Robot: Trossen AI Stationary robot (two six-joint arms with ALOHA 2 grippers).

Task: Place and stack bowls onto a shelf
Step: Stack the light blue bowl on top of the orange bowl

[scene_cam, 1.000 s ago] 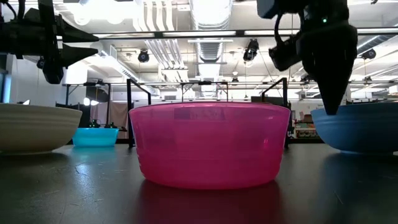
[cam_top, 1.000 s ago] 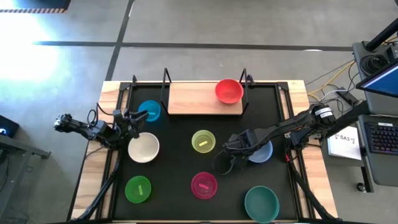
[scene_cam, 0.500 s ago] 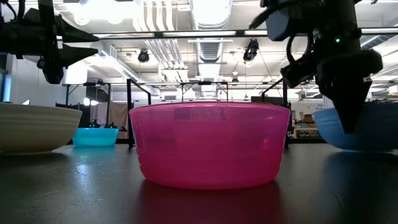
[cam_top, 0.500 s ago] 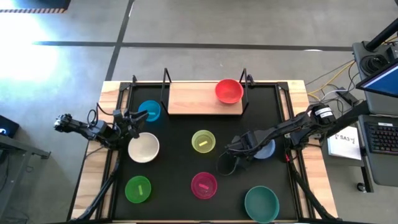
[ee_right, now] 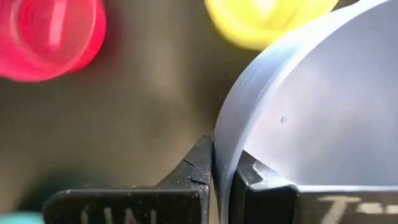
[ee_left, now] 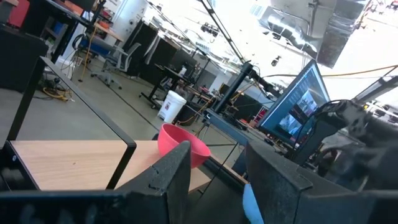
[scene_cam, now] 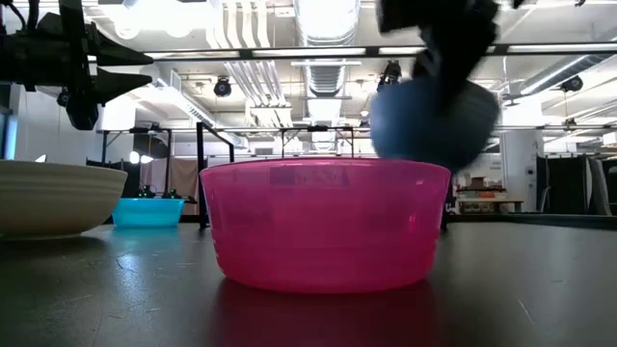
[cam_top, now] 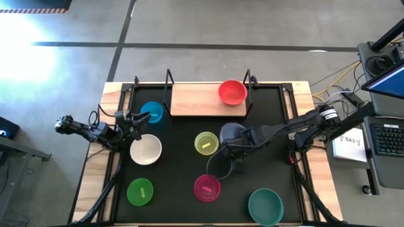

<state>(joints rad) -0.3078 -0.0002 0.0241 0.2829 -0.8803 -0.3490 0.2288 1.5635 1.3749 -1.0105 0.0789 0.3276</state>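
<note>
A grey-blue bowl (cam_top: 230, 133) hangs tilted above the black mat, right of the yellow bowl (cam_top: 206, 143), with my right gripper (cam_top: 238, 144) shut on it. The red bowl (cam_top: 232, 92) sits on the right end of the wooden shelf (cam_top: 199, 101). Resting on the mat are the blue bowl (cam_top: 152, 112), white bowl (cam_top: 146, 150), green bowl (cam_top: 140, 192), magenta bowl (cam_top: 207, 187) and teal bowl (cam_top: 265, 205). My left gripper (cam_top: 134, 123) hovers open between the blue and white bowls, with nothing between its fingers (ee_left: 168, 180). My right gripper pinches the grey-blue bowl's rim (ee_right: 219, 149), one finger (ee_right: 249, 174) inside the bowl and the other (ee_right: 198, 167) outside. The bowl (scene_cam: 434, 120) is lifted clear of the mat and tipped on its side below the gripper.
Thin black uprights (cam_top: 168, 82) stand at the shelf's ends. The shelf board left of the red bowl is bare. A laptop and cables (cam_top: 385, 88) lie beyond the table's right edge.
My right gripper has shut on the grey-blue bowl's rim and lifted it off the mat. It has carried the bowl toward the table's left and far edges, near the yellow bowl, and the bowl has tipped over.
</note>
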